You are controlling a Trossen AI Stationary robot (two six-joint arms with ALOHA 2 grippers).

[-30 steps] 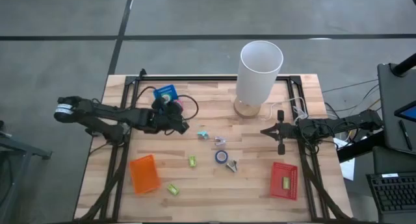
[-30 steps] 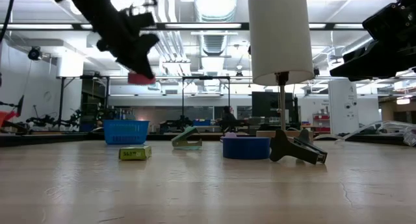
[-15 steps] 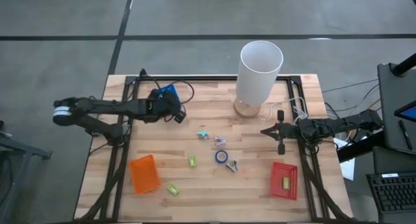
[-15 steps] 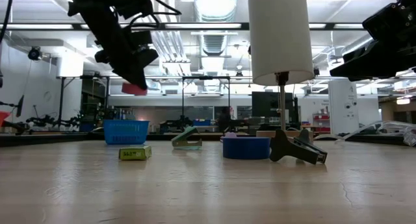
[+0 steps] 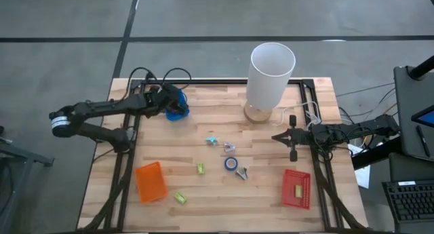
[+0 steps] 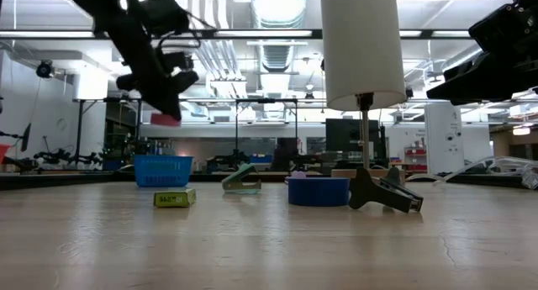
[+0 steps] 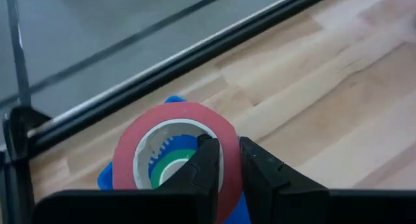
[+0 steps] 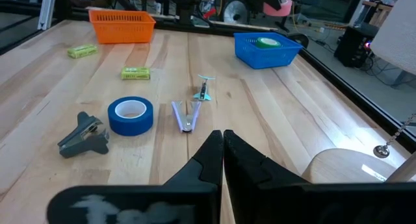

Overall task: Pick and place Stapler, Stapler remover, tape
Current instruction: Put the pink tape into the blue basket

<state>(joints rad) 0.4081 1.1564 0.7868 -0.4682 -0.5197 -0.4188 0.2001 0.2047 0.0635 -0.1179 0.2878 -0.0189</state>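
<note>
My left gripper [image 5: 171,102] is shut on a red tape roll [image 7: 174,152] with a pale core and hangs above the blue basket [image 5: 179,109] near the table's far left corner. A green tape roll [image 7: 170,169] lies in that basket and shows through the red roll's hole. On the table's middle lie a blue tape roll [image 5: 231,163], a dark stapler remover [image 5: 242,173] and a small teal stapler [image 5: 212,140]. My right gripper [image 5: 292,145] waits shut by the right edge, next to the lamp. My left gripper pinches the red roll's wall [image 7: 226,141], with one finger [image 7: 207,160] inside the hole and the other [image 7: 257,167] outside. It comes from above, slanting down. The roll [image 6: 166,118] hangs lifted clear over the blue basket [image 6: 162,170].
A lamp with a tall white shade [image 5: 271,74] stands at the far middle. An orange basket [image 5: 150,181] sits near left, and a red basket [image 5: 296,188] near right holds a yellow-green block. Two yellow-green blocks [image 5: 201,168] [image 5: 180,197] and a pale clip [image 5: 229,148] lie loose.
My left gripper has carried the red tape roll toward the table's far edge and a little left, and now it hangs over the blue basket. It has sunk slightly and stayed shut on the roll.
</note>
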